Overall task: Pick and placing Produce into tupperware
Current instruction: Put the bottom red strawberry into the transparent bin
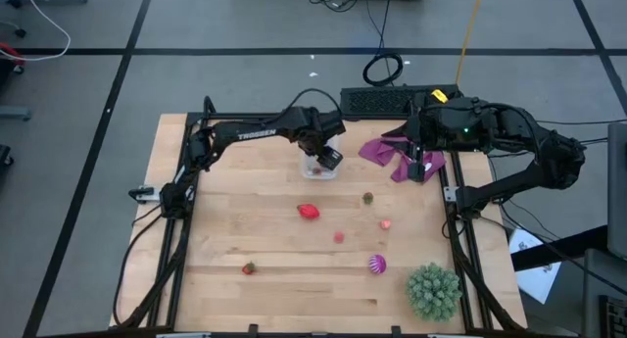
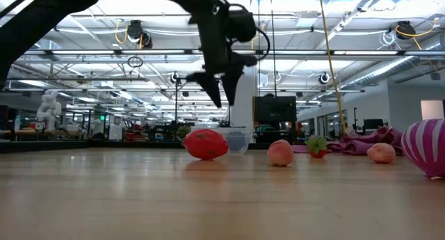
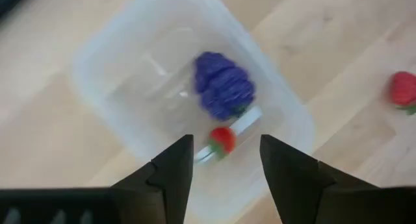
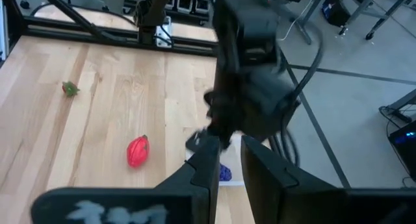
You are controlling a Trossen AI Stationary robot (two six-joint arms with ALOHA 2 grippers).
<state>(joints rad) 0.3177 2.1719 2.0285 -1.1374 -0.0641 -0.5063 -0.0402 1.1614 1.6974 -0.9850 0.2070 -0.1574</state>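
The clear tupperware (image 1: 315, 169) (image 3: 123, 87) stands on its base at the far middle of the table. A blue-purple piece (image 3: 224, 84) and a tiny red piece (image 3: 222, 138) lie inside it. My left gripper (image 3: 226, 152) (image 2: 221, 94) hangs open above it, fingers pointing down, touching nothing. Loose produce lies on the wood: a red piece (image 1: 309, 212), two pink ones (image 1: 339, 237) (image 1: 386, 223), a brownish one (image 1: 368, 197), a striped magenta ball (image 1: 377, 265) and a small red one (image 1: 249, 268). My right gripper (image 4: 229, 160) waits over the purple cloth (image 1: 392, 154), its fingers narrowly apart.
A large green spiky ball (image 1: 433, 289) sits at the near right corner. The purple cloth lies crumpled at the far right edge. Dark frame rails (image 1: 181, 196) run along the left and right table edges. Bare wood spreads across the near left part.
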